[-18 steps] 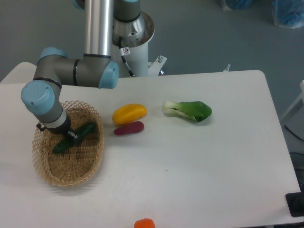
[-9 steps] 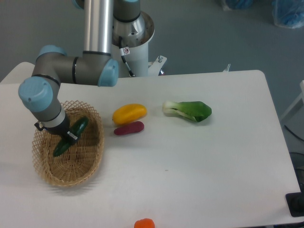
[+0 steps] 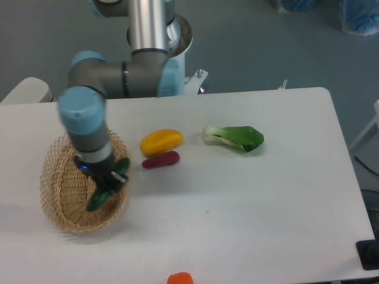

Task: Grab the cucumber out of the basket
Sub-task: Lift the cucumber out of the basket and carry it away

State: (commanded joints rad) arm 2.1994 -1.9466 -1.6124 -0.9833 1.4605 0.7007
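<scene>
Since the earlier frame, arm and gripper (image 3: 108,180) have shifted toward the right rim of the basket (image 3: 59,207), carrying the cucumber (image 3: 106,188) along. Fingers pinched on cucumber at mid-length; it hangs tilted over the basket's right side, lower end over the weave, upper end just beyond the rim. Yellow pepper (image 3: 161,141) and purple vegetable (image 3: 160,160) lie right of basket, bok choy (image 3: 234,137) farther right. Orange item (image 3: 180,278) well below-right of basket.
</scene>
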